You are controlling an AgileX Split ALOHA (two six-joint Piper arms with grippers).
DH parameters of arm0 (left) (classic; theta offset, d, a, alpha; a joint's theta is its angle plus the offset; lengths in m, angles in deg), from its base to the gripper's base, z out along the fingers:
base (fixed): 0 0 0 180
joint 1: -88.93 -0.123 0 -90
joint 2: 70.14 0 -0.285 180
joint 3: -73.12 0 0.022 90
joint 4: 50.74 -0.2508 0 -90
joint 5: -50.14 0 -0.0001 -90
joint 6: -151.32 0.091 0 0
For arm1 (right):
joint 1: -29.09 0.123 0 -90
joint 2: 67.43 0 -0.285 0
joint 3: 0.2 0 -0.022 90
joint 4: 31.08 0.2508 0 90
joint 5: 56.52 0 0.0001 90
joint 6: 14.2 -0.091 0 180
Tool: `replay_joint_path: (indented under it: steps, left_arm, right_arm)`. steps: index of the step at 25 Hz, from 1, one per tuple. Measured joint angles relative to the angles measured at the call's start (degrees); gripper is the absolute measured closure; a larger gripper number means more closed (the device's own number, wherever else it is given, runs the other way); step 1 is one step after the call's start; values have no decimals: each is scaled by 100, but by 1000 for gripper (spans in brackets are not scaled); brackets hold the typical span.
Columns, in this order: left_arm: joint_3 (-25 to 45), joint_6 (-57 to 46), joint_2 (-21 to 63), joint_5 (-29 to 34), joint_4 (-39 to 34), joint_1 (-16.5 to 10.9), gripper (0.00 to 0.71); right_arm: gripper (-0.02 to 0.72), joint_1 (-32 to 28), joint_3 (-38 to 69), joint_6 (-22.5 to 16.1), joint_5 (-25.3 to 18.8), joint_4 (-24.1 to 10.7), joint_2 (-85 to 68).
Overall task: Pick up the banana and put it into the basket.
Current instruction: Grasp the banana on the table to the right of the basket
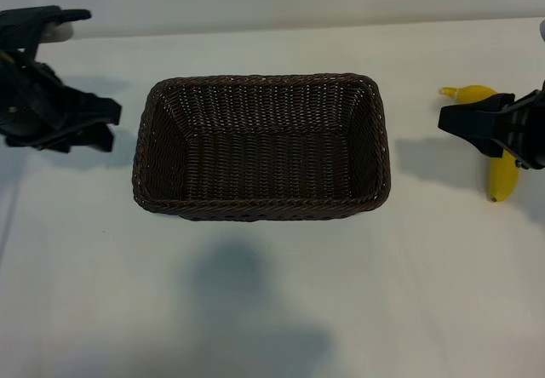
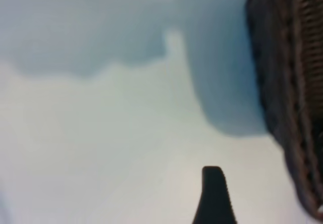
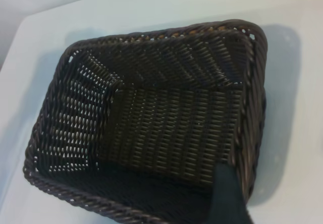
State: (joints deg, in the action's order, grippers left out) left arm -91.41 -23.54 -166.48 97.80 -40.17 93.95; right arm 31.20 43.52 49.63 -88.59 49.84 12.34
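Observation:
The dark-brown woven basket (image 1: 255, 209) stands in the middle of the white table with nothing in it. The yellow banana (image 1: 502, 178) lies on the table to the basket's right, its middle hidden under my right gripper (image 1: 444, 121). That gripper hovers above the banana, open and holding nothing, and points toward the basket. In the right wrist view the basket (image 3: 75, 128) fills the picture, with one dark finger (image 3: 229, 199) over its near wall. My left gripper (image 1: 112, 127) is moving at the left, open. Its finger (image 2: 214, 196) shows over bare table beside the basket's wall (image 2: 292, 82).
The white table (image 1: 272, 310) spreads in front of the basket. A shadow falls on it there. The left arm's black body (image 1: 34, 88) sits at the far left edge.

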Motion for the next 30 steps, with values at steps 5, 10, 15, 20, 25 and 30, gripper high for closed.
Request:
replay_joint_path:
  steps: [5,10,15,20,25,30]
  left_arm:
    - [0,-601,320,544,-864,0,164]
    - [-11,-766,625,896,-1057,0,164]
    - [-11,-766,928,1285,-1057,0,176]
    - [425,-766,1384,1340,-1057,0,195]
    - [1133,-766,2036,1354,-1057,0,199]
    - [1825,-766,2932,1361,-1057,0,199]
  right_arm:
    - [246,0,0,0,0,0,0]
    - [246,0,0,0,0,0,0]
    - [246,0,0,0,0,0,0]
    - [246,0,0,0,0,-5,0]
    - [246,0,0,0,0,-5,0]
    - [246,0,0,5,0,-5,0]
